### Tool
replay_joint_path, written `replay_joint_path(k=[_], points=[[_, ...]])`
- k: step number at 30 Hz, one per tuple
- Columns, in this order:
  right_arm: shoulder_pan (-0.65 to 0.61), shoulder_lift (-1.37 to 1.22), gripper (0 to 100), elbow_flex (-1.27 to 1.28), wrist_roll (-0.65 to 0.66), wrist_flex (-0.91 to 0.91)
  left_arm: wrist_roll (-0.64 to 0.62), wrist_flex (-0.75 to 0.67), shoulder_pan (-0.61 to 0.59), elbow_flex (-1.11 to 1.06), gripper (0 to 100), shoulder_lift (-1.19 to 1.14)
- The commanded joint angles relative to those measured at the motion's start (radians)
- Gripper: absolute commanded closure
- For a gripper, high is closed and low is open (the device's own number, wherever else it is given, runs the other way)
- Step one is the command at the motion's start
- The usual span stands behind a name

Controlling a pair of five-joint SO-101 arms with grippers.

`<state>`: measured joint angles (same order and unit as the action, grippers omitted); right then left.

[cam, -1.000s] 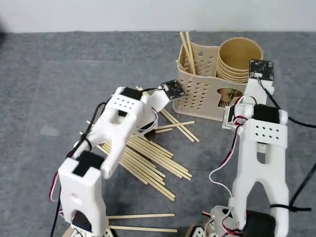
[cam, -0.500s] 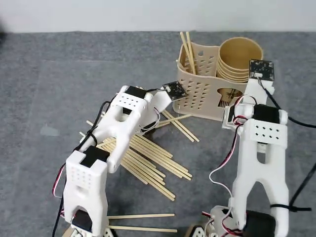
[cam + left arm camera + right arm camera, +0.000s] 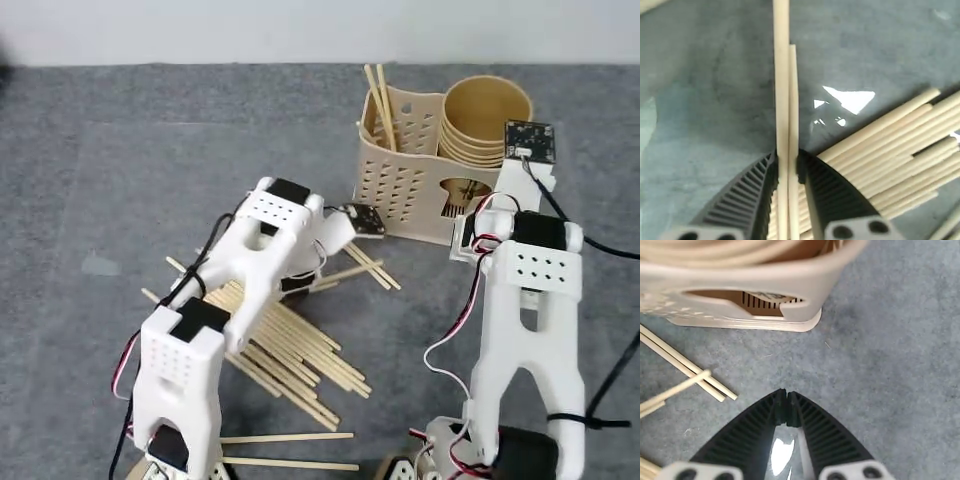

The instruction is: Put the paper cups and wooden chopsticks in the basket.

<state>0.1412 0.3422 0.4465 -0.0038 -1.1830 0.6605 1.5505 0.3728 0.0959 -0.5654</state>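
Table [image 3: 110,190]: grey, and everything stands or lies on it.
Right arm [image 3: 527,300]: mine, on the right side, stretching from the near edge toward the basket's right end.
Left arm [image 3: 235,290]: mine, bent over the middle of the table, with its wrist low above the loose sticks.
Basket [image 3: 400,190]: beige and perforated, upright at the far right, with two compartments.
Loose chopsticks [image 3: 295,350]: a fanned heap at the centre under my left arm. Two more lie apart at the near edge, and a few lie just near the basket's left compartment.
Paper cups [image 3: 487,110]: a nested stack standing upright in the basket's right compartment.
Stowed chopsticks [image 3: 378,95]: a few lean upright in the left compartment.
Held pair [image 3: 783,75]: two wooden chopsticks side by side, touching along their length, running out from between my jaws.
Left gripper [image 3: 786,159]: clamped on the held pair, just above the heap.
Right gripper [image 3: 787,396]: jaws pressed together with nothing between them, over bare table just near the basket.
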Motion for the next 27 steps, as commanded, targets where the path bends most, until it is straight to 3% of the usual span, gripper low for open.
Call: replay_joint_path(k=[1,8,16,23,27], points=[[0.016,0.041,98.9,-0.003,-0.008,0.008,0.012,0.037,0.017,0.031,99,0.066],[0.065,0.047,98.9,-0.035,-0.006,-0.028,0.012,0.157,0.015,0.031,99,0.299],[0.108,0.047,98.9,-0.037,-0.006,-0.019,0.003,0.157,0.015,0.033,99,0.56],[0.108,0.047,98.9,-0.037,-0.006,-0.019,-0.087,0.011,0.017,0.033,99,0.718],[0.108,0.047,98.9,-0.037,-0.006,-0.019,-0.216,-0.133,0.021,0.033,99,0.756]])
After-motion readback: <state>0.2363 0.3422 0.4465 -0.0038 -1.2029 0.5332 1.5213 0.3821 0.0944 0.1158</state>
